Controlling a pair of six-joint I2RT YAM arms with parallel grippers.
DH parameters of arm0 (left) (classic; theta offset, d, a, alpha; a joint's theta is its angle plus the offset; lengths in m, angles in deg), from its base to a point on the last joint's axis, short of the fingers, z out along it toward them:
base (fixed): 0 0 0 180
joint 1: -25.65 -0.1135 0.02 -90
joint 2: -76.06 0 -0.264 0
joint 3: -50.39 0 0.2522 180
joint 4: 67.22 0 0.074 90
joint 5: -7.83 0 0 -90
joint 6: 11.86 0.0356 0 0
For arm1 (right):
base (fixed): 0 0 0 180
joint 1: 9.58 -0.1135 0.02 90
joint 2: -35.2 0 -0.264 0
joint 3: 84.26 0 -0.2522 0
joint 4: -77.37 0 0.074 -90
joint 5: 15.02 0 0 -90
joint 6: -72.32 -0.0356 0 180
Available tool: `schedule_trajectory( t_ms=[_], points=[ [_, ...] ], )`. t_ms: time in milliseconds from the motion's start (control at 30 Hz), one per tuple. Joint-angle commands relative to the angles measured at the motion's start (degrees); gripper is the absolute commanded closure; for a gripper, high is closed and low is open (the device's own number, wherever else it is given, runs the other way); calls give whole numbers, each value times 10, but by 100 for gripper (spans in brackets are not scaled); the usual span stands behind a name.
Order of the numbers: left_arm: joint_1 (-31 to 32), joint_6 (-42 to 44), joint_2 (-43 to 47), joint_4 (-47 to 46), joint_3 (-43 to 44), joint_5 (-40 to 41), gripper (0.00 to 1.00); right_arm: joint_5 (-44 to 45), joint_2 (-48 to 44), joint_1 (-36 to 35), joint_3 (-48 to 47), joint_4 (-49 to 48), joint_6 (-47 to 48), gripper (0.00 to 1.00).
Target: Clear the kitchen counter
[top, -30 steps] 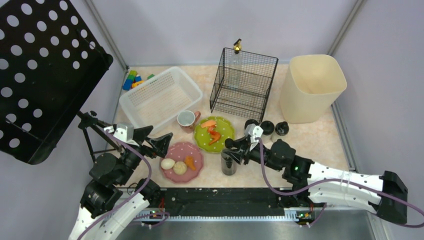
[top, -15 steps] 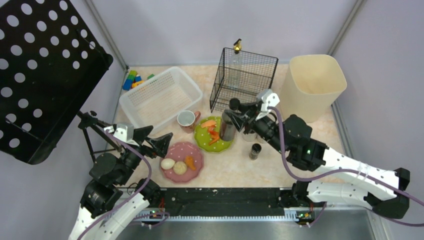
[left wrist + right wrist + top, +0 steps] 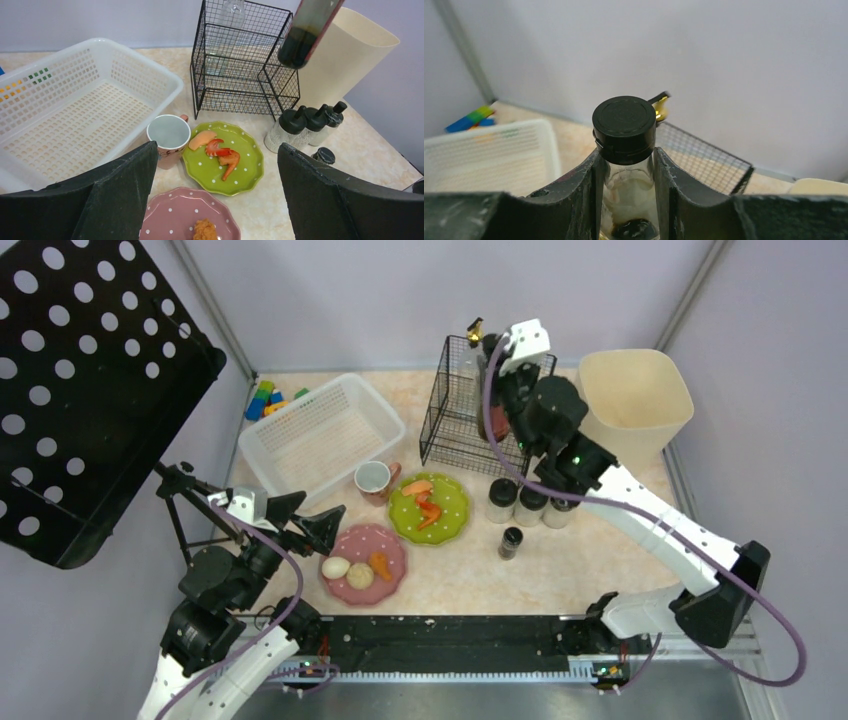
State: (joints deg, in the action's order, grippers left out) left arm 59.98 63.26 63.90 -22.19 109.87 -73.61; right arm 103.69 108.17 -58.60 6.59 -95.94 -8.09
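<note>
Tabletop, beige-pink marbled stone pattern, metal rails at the edges, filling the cell floor in front of both arm bases. Far-left corner: coloured blocks. Left half, toward the far edge: white mesh basket, set at an angle. Just beside the basket's near-right corner: mug. Centre: green plate carrying orange food pieces. Near edge, left of centre: pink plate carrying an egg, a round beige bun and an orange morsel. Far edge, centre: black wire rack with a clear gold-topped bottle standing inside. Far-right corner: beige bin. Near the rack's near side: three black-capped shakers in a row, one small dark jar just beside them. Left end effector: fingers wide apart, nothing between them, above the near-left area by the pink plate. Right end effector: clamped on the neck of a black-capped bottle with dark liquid, raised and tilted above the wire rack. Off the left edge: black perforated panel.
</note>
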Motion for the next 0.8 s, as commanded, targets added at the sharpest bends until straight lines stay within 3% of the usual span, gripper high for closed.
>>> schedule_trajectory(
  t_ms=[0,367,767],
  points=[
    [-3,4,-7,-18,0,-3,6,-29,22,82,-99,-81,-33,100],
    [-4,5,-11,-18,0,-1,6,-48,133,216,-175,-140,-91,100],
    [-5,5,-12,-17,1,-4,6,-36,215,248,-233,-207,-91,100]
  ],
)
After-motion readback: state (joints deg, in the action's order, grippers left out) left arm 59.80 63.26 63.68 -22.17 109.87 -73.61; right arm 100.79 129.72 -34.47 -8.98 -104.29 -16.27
